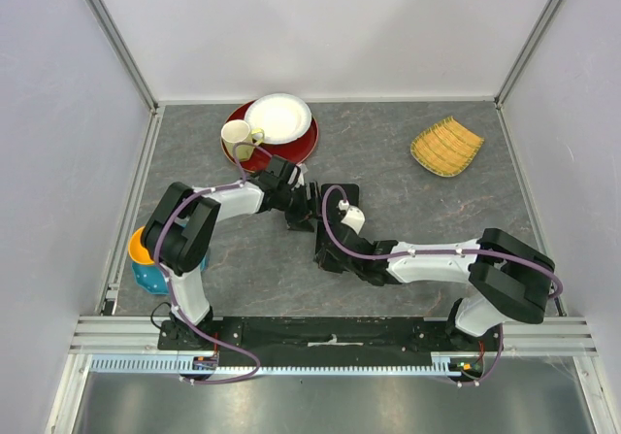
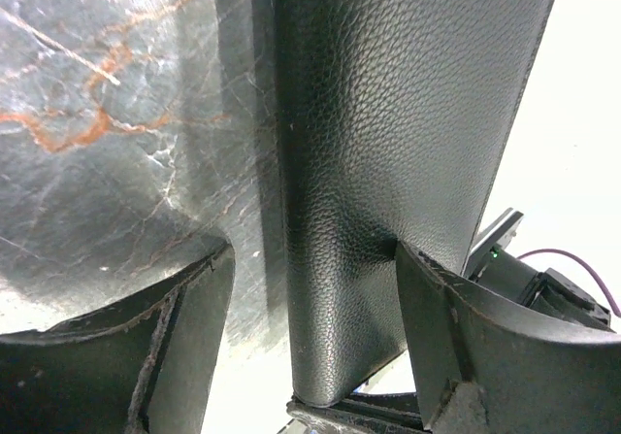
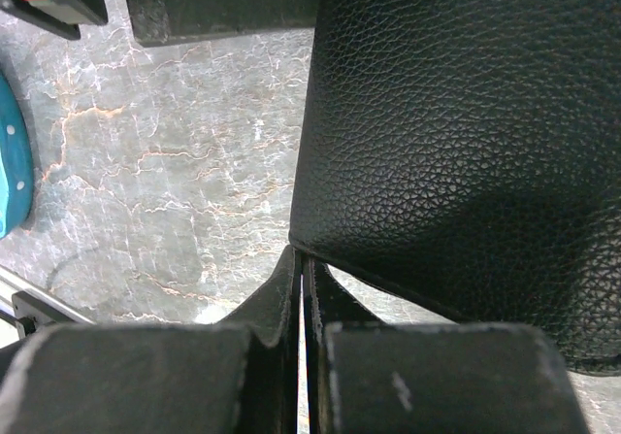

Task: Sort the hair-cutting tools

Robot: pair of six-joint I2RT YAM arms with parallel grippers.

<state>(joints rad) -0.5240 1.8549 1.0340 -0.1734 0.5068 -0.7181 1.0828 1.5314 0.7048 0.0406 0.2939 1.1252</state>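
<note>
One grey marbled tabletop (image 1: 417, 216), white walls (image 1: 330, 26); left jaws wide, right jaws closed.

No text, label, brand or nr. can be read in any view. The black case (image 3: 466, 162) shows only plain leather grain, no print or logo on it.

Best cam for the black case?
Left wrist: the black case fills mid-frame, grain clear, inside the open left gripper. Right wrist shows a large part of it, at the shut right gripper. Top external: mostly hidden under both grippers.
</note>
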